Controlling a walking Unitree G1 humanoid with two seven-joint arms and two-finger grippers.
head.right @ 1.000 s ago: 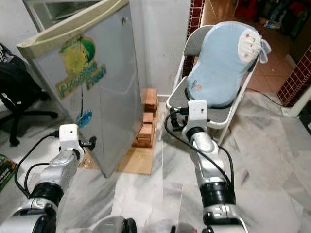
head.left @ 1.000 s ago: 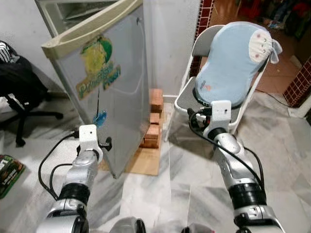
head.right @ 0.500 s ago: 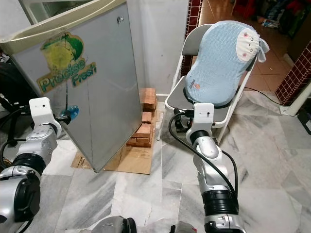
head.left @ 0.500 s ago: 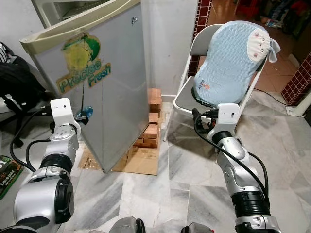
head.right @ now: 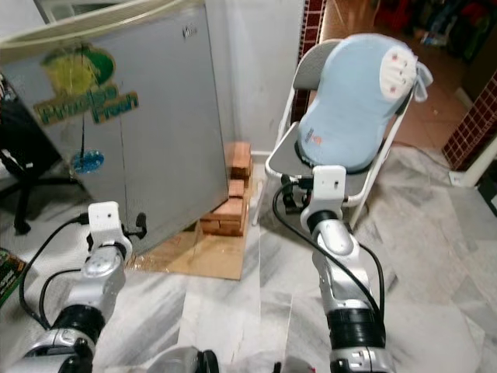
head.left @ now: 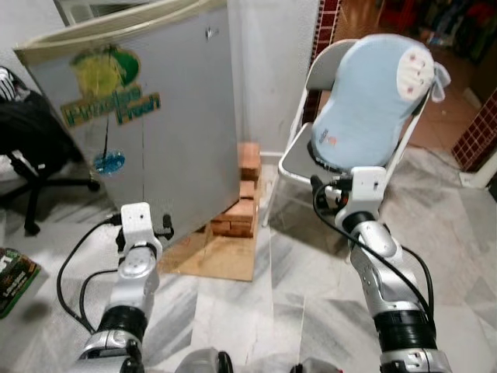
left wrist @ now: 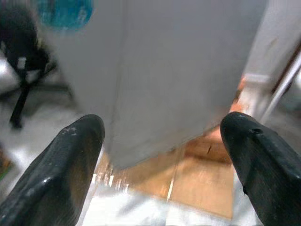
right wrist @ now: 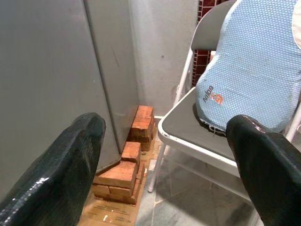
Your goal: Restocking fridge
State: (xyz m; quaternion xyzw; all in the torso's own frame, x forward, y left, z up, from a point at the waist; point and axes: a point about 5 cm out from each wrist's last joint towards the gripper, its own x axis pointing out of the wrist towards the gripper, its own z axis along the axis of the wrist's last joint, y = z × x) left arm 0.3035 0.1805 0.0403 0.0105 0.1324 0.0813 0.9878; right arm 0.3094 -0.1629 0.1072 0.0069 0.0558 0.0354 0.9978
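Observation:
The grey fridge door carries a green and yellow "Precise Fresh" sticker and faces me almost flat; whether it is fully shut cannot be told. My left gripper hangs low in front of the door's bottom edge, apart from it. In the left wrist view its fingers stand wide apart with nothing between them, pointing at the door's lower corner. My right gripper is raised in front of the chair, open and holding nothing, as the right wrist view's spread fingers show.
A stack of red bricks and a cardboard sheet lie at the fridge's right foot. A folding chair with a light blue cushion stands right. A black office chair and a green packet are left.
The fridge door has swung round toward shut. My left gripper has come off the door's left side and is now in front of it. The right arm has hardly moved.

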